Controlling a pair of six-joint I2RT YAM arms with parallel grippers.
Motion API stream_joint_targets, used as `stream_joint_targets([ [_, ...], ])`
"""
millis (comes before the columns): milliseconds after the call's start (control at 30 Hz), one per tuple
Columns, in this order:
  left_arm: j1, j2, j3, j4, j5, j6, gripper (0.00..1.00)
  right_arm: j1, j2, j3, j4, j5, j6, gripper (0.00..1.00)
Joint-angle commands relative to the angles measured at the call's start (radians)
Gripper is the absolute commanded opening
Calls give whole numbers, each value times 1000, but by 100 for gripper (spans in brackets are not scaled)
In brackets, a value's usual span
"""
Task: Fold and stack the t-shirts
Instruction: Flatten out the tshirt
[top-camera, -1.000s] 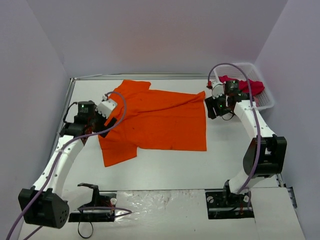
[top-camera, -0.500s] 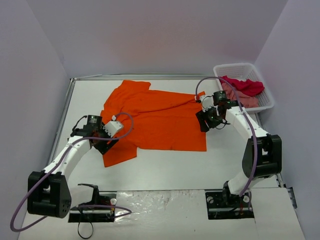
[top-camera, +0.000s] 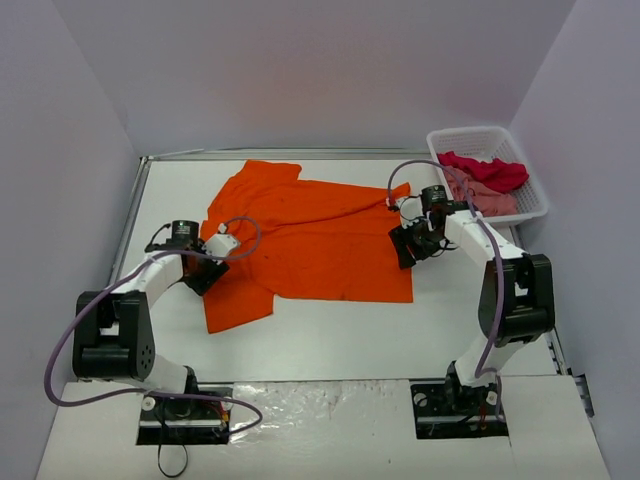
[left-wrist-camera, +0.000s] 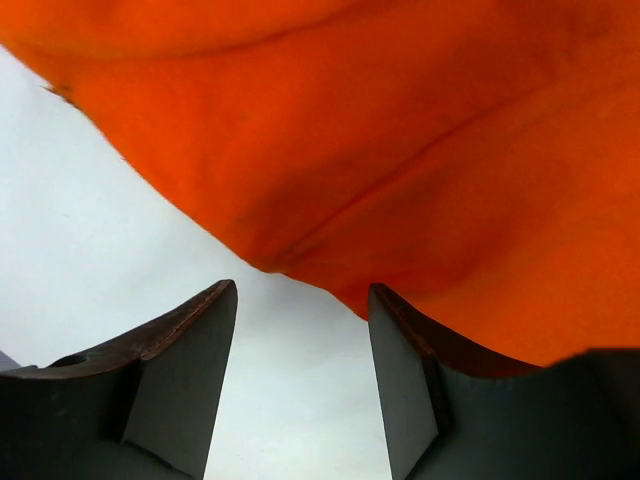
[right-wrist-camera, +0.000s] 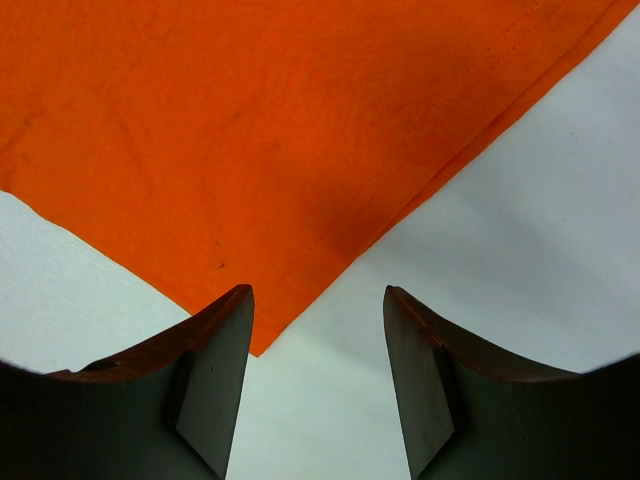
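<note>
A bright orange t-shirt (top-camera: 315, 235) lies spread flat on the white table. My left gripper (top-camera: 203, 278) is low at its left edge by the sleeve. In the left wrist view it (left-wrist-camera: 300, 300) is open over bare table, with the orange hem (left-wrist-camera: 330, 150) just ahead and its right finger (left-wrist-camera: 400, 370) overlapping the cloth's edge. My right gripper (top-camera: 403, 254) sits at the shirt's right edge. In the right wrist view it (right-wrist-camera: 318, 300) is open, and an orange corner (right-wrist-camera: 262, 340) lies beside its left finger (right-wrist-camera: 215, 380). A crimson t-shirt (top-camera: 490, 170) and a pink one (top-camera: 485, 198) lie in the basket.
The white lattice basket (top-camera: 468, 132) stands at the back right against the wall. Purple cables loop over both arms. Walls enclose the table on the left, back and right. Bare tabletop (top-camera: 340, 335) lies in front of the shirt.
My left arm swung down and toward the near left edge of the orange shirt, its jaws narrowing. My right arm moved lower at the shirt's right edge.
</note>
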Motion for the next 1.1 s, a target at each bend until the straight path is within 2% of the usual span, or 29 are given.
stream_joint_targets([
  [0, 20, 1, 77, 33, 37, 37, 53, -2, 8, 6, -14, -23, -5, 51],
  [100, 66, 13, 103, 19, 59, 42, 53, -2, 17, -3, -10, -20, -5, 50],
  [367, 91, 45, 128, 4, 98, 50, 52, -2, 27, -11, -5, -17, -7, 50],
  [700, 108, 53, 114, -9, 148, 56, 44, -2, 31, -15, -8, -9, -4, 50],
  [933, 109, 84, 124, -35, 172, 67, 37, 1, 26, -41, -20, 4, -17, 50],
  [1033, 109, 99, 134, -50, 178, 70, 26, 1, 21, -58, -34, 6, -28, 50],
  [1067, 109, 102, 137, -53, 183, 71, 26, 1, 23, -63, -39, 7, -30, 50],
])
